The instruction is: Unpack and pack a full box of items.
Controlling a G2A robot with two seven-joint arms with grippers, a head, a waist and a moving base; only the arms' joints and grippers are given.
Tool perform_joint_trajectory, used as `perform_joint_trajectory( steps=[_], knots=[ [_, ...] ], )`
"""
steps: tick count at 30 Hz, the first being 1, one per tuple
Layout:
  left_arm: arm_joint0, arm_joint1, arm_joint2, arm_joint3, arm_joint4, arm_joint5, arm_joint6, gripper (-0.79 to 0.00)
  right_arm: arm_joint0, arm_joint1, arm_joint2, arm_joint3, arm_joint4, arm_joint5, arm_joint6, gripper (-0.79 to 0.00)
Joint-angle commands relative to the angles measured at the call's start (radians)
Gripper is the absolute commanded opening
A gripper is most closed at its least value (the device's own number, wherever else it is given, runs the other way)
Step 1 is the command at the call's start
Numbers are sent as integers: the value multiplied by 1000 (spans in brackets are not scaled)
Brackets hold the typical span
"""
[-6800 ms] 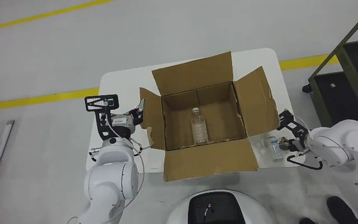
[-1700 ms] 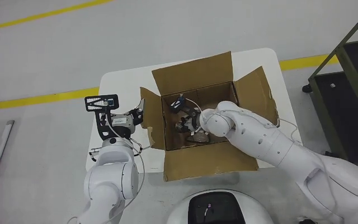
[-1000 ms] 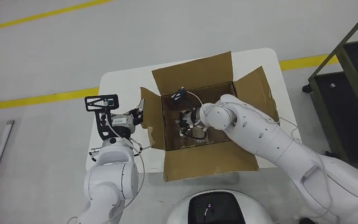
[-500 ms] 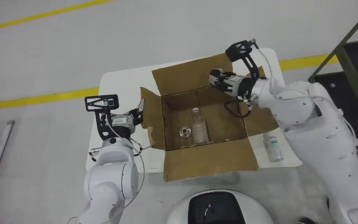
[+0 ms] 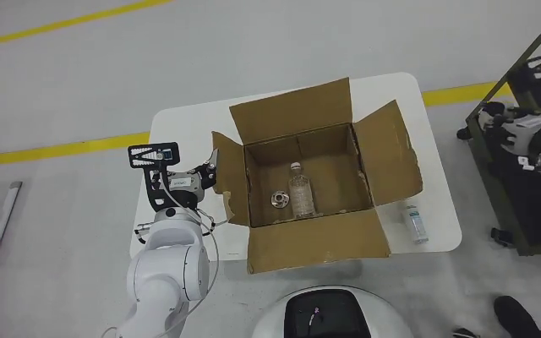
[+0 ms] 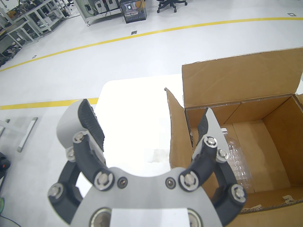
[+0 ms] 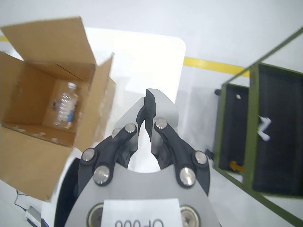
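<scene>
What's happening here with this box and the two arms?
Nothing is being held. The open cardboard box sits on the table with a clear bottle and a small round item lying inside; a second bottle lies on the table beside it. The left claw is open next to the box's side flap; the right claw is shut and empty, well away from the box.

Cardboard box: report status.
Left gripper open beside cardboard box. Right gripper shut, empty. Water bottle, small round item inside; small bottle on table.
</scene>
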Motion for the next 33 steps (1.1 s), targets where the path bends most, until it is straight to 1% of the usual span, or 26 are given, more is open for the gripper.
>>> perform_joint_trajectory(
  steps=[1, 5, 7, 12, 16, 19, 22, 29, 30, 31, 33],
  knots=[
    [0, 0, 0, 0, 0, 0, 0, 0, -14, 7, 31, -6, 9, -16, 61, -785],
    [0, 0, 0, 0, 0, 0, 0, 0, -92, 27, 40, 15, 0, -52, 61, -785],
    [0, 0, 0, 0, 0, 0, 0, 0, -148, 38, 20, 50, 21, -39, 61, -785],
    [0, 0, 0, 0, 0, 0, 0, 0, -247, 74, -32, 48, 51, 50, 61, -785],
    [0, 0, 0, 0, 0, 0, 0, 0, -296, 104, -76, 16, 71, 126, 61, -785],
    [0, 0, 0, 0, 0, 0, 0, 0, -313, 125, -119, -14, 66, 173, 61, -785],
    [0, 0, 0, 0, 0, 0, 0, 0, -307, 146, -174, -28, 34, 197, 61, -785],
    [0, 0, 0, 0, 0, 0, 0, 0, -262, 184, -287, 6, -3, 253, 61, -785],
    [0, 0, 0, 0, 0, 0, 0, 0, -262, 184, -287, 6, -3, 253, 61, -582],
    [0, 0, 0, 0, 0, 0, 0, 0, -262, 184, -287, 6, -3, 253, 61, -477],
    [0, 0, 0, 0, 0, 0, 0, 0, -262, 184, -287, 6, -3, 253, 61, -477]
  ],
)
